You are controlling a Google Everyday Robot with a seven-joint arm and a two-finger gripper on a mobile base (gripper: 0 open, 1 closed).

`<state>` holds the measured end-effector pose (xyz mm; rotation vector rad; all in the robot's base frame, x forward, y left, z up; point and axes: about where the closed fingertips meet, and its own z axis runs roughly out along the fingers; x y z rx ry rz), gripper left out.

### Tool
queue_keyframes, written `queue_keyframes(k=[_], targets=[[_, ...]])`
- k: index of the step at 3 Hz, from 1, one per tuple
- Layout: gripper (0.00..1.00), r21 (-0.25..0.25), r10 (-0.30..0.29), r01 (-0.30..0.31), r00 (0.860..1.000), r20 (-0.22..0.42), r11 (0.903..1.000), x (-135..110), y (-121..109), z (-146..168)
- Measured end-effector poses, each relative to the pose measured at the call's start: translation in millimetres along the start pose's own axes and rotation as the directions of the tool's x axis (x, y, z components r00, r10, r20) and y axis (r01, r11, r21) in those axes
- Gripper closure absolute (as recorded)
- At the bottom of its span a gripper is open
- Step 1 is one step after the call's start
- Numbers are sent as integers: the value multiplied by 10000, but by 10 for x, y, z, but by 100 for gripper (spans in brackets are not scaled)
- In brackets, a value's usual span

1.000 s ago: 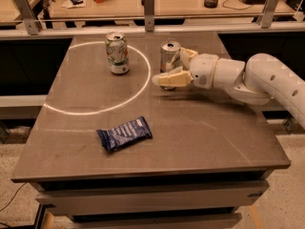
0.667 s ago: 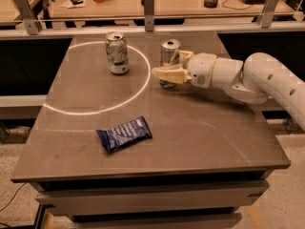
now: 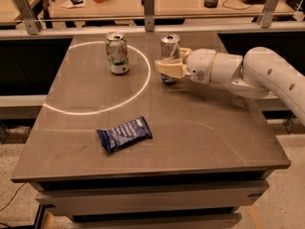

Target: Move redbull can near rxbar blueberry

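Note:
The redbull can (image 3: pixel 170 44), slim and silver, stands upright at the back middle of the table. My gripper (image 3: pixel 165 65) reaches in from the right at the can's lower half, closing, with one cream finger (image 3: pixel 167 70) in front of the can and the other behind it. The can rests on the table. The rxbar blueberry (image 3: pixel 124 133), a flat dark blue wrapper, lies at the front left of the table, well apart from the can and the gripper.
A shorter white-and-green can (image 3: pixel 117 53) stands left of the redbull can, inside a bright ring of light (image 3: pixel 143 82) on the brown table (image 3: pixel 205 128). My white arm (image 3: pixel 267 75) spans the table's right side. A rail and a desk stand behind.
My gripper has moved slightly back, still around the redbull can's lower half. The redbull can has shifted slightly with the gripper; the other can and the bar have not moved.

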<state>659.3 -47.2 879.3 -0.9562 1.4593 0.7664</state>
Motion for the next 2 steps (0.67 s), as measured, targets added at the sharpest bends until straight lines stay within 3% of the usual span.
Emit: queue_keyframes(k=[1, 2], targets=[[100, -67, -195, 195, 9998, -19, 9998, -388, -124, 65], [100, -60, -201, 201, 9998, -4, 9998, -404, -131, 67]])
